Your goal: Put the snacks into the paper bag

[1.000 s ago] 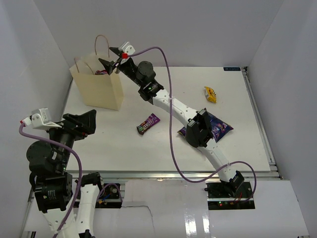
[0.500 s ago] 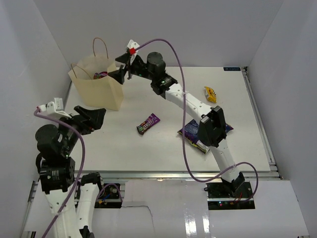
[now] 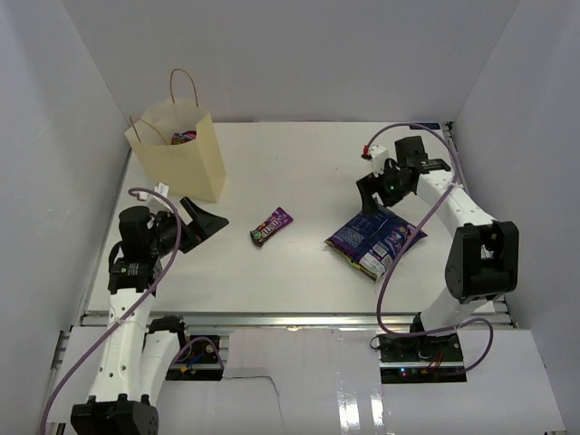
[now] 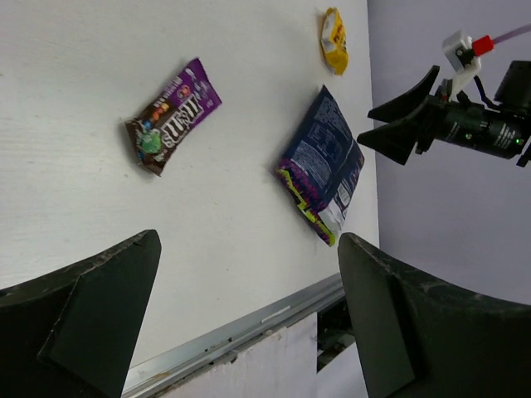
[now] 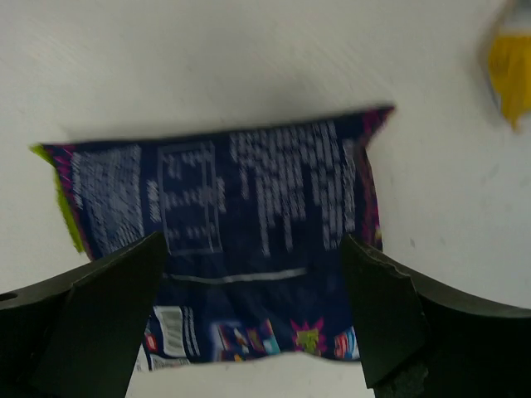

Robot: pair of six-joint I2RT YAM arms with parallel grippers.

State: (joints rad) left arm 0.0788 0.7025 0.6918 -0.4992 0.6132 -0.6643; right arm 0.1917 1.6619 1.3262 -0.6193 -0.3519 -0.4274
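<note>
The cream paper bag [image 3: 177,161] stands upright at the far left with packets [image 3: 184,137] showing inside. A purple candy bar [image 3: 271,226] lies mid-table and also shows in the left wrist view [image 4: 172,114]. The dark-blue chip bag [image 3: 374,241] lies flat at the right [image 4: 322,166]. My right gripper [image 3: 374,193] is open and empty just above its far edge, and the jaws straddle the bag [image 5: 249,191] in the right wrist view [image 5: 253,245]. A yellow packet [image 5: 510,75] lies beyond it [image 4: 333,37]. My left gripper [image 3: 211,220] is open and empty near the paper bag [image 4: 247,245].
White walls close in the table on three sides. A metal rail [image 3: 290,317] runs along the near edge [image 4: 249,327]. Purple cables [image 3: 403,254] loop off both arms.
My right arm has swung from over the paper bag's mouth back to the right and down over the chip bag. My left arm has dropped lower towards the table.
</note>
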